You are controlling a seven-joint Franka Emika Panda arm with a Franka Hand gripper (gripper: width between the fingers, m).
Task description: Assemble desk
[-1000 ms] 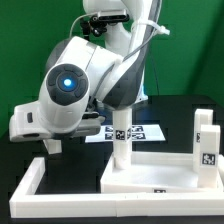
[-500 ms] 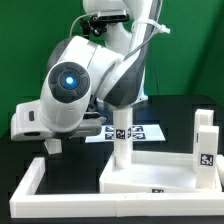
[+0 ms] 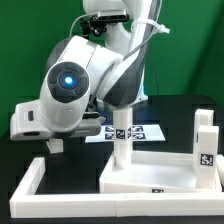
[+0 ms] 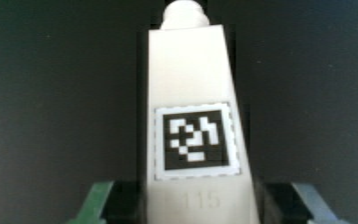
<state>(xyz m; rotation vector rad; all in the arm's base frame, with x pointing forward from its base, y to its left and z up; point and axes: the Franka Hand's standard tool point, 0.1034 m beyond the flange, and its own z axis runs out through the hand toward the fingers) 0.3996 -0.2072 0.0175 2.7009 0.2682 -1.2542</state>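
Note:
In the wrist view a white desk leg [image 4: 197,90] with a black-and-white tag and the number 115 lies lengthwise between my fingers [image 4: 101,203], peg end pointing away. My gripper [image 4: 201,208] is closed on the leg. In the exterior view the gripper [image 3: 52,145] hangs low above the table at the exterior view's left; only this leg's white end shows just below it. The white rimmed tabletop [image 3: 160,180] lies in front. One leg [image 3: 122,140] stands upright on its far left corner, and another tagged leg [image 3: 207,142] stands at its right.
The long white border rail [image 3: 30,180] runs along the exterior view's left and front, just below the gripper. The marker board [image 3: 140,132] lies flat behind the tabletop. The arm's bulky body [image 3: 75,85] fills the upper left.

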